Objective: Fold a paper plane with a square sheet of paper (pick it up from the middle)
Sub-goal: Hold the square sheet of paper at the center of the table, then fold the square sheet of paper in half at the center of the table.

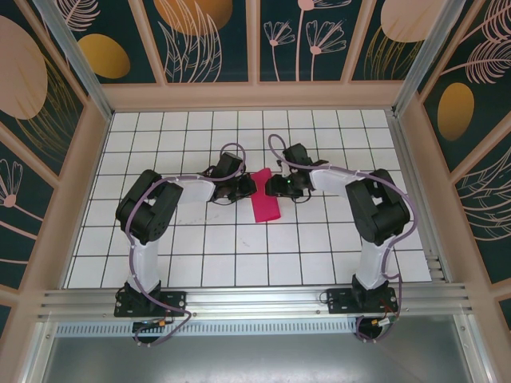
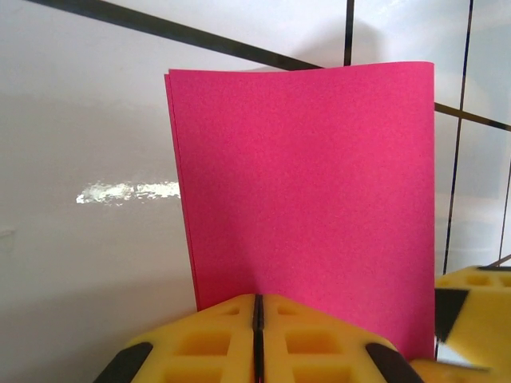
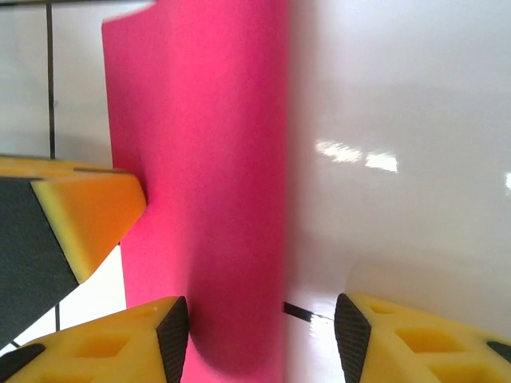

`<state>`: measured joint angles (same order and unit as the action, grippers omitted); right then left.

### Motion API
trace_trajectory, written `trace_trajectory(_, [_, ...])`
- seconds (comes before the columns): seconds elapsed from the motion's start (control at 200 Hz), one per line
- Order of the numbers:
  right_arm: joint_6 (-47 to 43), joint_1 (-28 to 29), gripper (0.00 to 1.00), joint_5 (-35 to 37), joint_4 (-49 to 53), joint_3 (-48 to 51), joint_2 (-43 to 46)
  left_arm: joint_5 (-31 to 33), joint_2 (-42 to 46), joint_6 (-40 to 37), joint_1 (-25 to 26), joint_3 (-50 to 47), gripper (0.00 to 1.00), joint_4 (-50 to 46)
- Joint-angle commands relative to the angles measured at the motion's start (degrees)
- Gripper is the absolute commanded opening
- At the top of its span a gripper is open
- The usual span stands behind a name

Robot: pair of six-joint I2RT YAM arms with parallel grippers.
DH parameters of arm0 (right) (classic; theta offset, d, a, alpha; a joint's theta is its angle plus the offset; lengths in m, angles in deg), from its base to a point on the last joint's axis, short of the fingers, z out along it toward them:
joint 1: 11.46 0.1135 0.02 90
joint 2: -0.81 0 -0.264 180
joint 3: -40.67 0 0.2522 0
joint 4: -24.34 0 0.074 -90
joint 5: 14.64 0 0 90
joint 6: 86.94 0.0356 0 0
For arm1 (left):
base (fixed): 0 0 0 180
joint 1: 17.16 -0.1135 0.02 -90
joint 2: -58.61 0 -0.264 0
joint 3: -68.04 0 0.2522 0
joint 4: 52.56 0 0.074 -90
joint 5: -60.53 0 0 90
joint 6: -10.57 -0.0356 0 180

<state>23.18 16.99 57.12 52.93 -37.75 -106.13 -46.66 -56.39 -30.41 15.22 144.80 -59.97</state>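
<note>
Paper first: we see the magenta-pink sheet of paper folded to a narrow rectangle. It lies flat near the middle of the bench, between both arms' tips. White tiles with dark grid lines cover the bench, and wood-framed panels painted with leaves and flowers wall it in. From the left wrist we make out two stacked layers along one edge. The left gripper has its fingers pressed together at the sheet's near edge; whether it pinches paper we cannot tell. From the right wrist, the right gripper stands spread wide, the paper running between its fingers.
</note>
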Motion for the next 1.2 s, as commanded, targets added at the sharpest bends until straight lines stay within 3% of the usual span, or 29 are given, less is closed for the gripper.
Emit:
trace_trajectory(0.0, [1.32, -1.37, 0.53, 1.53, -3.34, 1.33, 5.15, 5.26, -4.69, -1.72, 0.29, -1.21, 0.11, -6.79])
trace_trajectory(0.21, [0.97, -0.7, 0.33, -10.22, -6.9, 1.34, 5.24, 5.74, -5.06, -1.73, 0.38, -1.89, 0.1, -6.49])
trace_trajectory(0.405, [0.89, -0.02, 0.18, -12.87, -5.72, -0.76, 1.2, 5.33, -5.79, -1.54, 0.4, -2.35, 0.09, -5.7])
trace_trajectory(0.605, [-0.49, 0.13, 0.17, -14.05, -4.23, -0.3, -1.2, 5.33, -6.45, -1.4, 0.4, -2.71, 0.09, -5.25])
trace_trajectory(0.836, [-1.55, -0.18, 0.16, -7.35, -1.03, 0.98, -2.94, 5.56, -6.96, -1.35, 0.4, -3.4, 0.09, -4.86])
trace_trajectory(1.196, [-1.73, -0.45, 0.16, -5.42, -1.12, 3.25, -4.7, 5.98, -7.78, -1.64, 0.4, -3.76, 0.08, -4.68])
